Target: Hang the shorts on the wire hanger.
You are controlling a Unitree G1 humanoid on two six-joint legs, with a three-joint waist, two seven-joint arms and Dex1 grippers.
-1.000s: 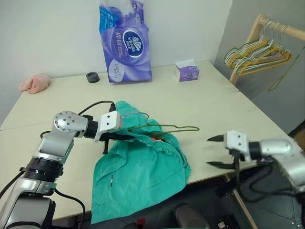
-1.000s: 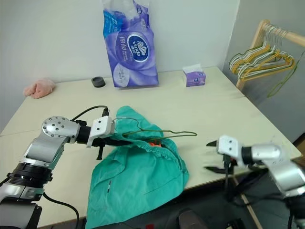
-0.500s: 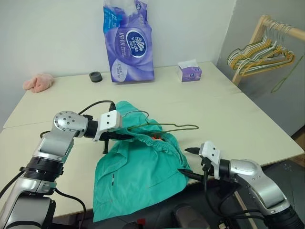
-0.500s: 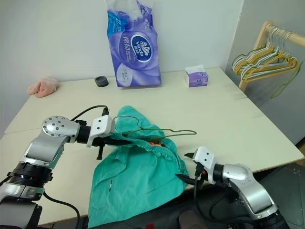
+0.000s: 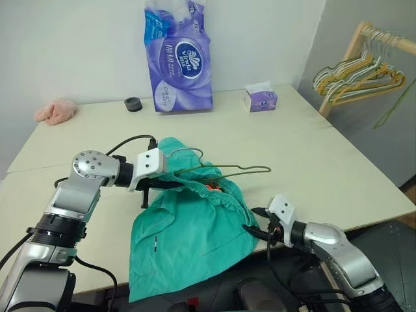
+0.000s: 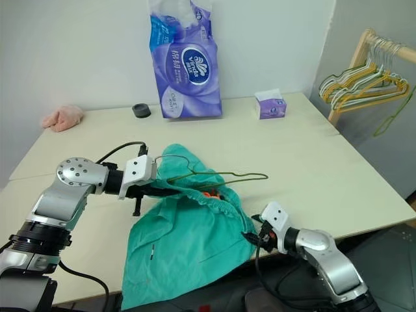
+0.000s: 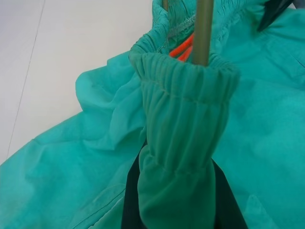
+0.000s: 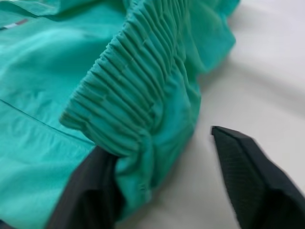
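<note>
your left gripper (image 5: 170, 184) is clamped on the shorts (image 5: 195, 240) waistband, seemingly with the wire hanger (image 5: 224, 171); your right gripper (image 5: 255, 221) fingers straddle the waistband edge, not yet pinched

Clamped between the left gripper's (image 7: 177, 210) black fingers (image 7: 131, 200): gathered waistband of teal shorts (image 7: 181, 143), olive wire hanger (image 7: 202, 31) rising just beyond.
</note>
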